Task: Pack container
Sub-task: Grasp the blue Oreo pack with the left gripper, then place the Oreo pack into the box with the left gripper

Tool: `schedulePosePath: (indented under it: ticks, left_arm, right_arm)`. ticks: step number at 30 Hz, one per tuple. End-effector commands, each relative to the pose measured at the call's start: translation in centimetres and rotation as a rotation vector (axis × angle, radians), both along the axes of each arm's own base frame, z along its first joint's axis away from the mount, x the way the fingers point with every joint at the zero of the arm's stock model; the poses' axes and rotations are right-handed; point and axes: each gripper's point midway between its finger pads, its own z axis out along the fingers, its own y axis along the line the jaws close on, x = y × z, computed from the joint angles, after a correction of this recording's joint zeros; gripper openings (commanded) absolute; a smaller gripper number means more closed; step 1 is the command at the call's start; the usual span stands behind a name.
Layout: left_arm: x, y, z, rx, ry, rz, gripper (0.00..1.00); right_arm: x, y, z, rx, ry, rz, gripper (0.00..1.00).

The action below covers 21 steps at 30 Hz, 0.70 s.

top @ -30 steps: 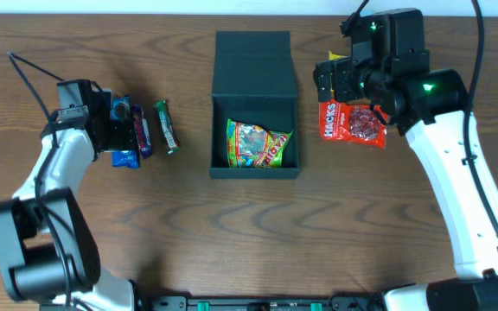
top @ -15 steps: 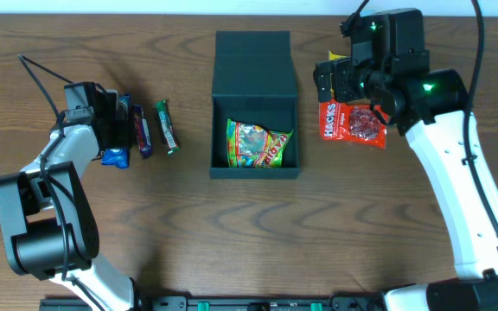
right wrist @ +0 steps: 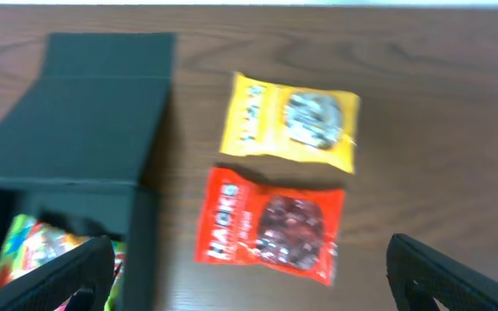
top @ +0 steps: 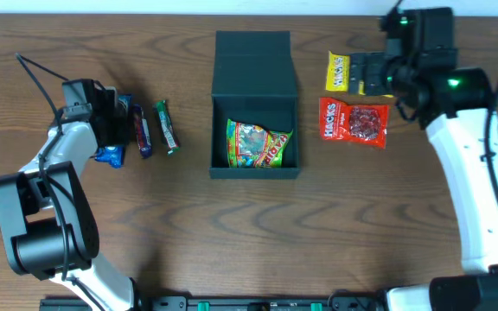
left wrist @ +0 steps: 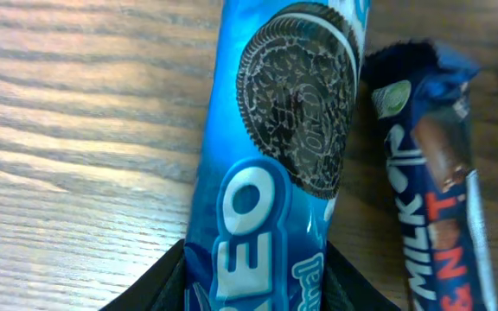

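Note:
The dark teal container (top: 219, 130) stands mid-table with its flap lid (top: 255, 62) laid open at the back; a green candy bag (top: 258, 144) lies inside. My left gripper (left wrist: 258, 281) has closed on the near end of a blue Oreo packet (left wrist: 288, 155), and both fingers press its sides; from overhead this gripper (top: 115, 130) sits at the far left over the packet (top: 108, 155). My right gripper (right wrist: 253, 276) hangs wide open and empty above a red Hacks packet (right wrist: 271, 225), with a yellow packet (right wrist: 288, 121) behind it.
A dark blue milk chocolate bar (top: 142, 134) and a green bar (top: 166, 127) lie just right of the Oreo packet. The red packet (top: 354, 122) and yellow packet (top: 339, 72) lie right of the container.
The left jaws have drawn in from wide open onto the Oreo packet. The right arm has pulled back to the right, uncovering the yellow packet.

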Motion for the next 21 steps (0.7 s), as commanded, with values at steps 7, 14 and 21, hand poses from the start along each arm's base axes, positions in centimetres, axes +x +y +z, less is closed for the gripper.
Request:
schedulePosePath:
  ticks: [7, 14, 21]
  left_arm:
    - [6.0, -4.4, 15.0, 0.122, -0.333, -0.377, 0.06]
    - [4.5, -18.4, 18.5, 0.174, -0.515, -1.068, 0.06]
    - [1.9, -26.8, 16.6, 0.237, -0.528, -1.398, 0.06]
  right_arm:
    - [-0.4, -4.7, -0.8, 0.01, 0.036, -0.153, 0.99]
    - [-0.4, -5.7, -0.8, 0.01, 0.035, -0.176, 0.99]
    - [-0.5, -7.2, -0.8, 0.011, 0.035, -0.211, 0.99]
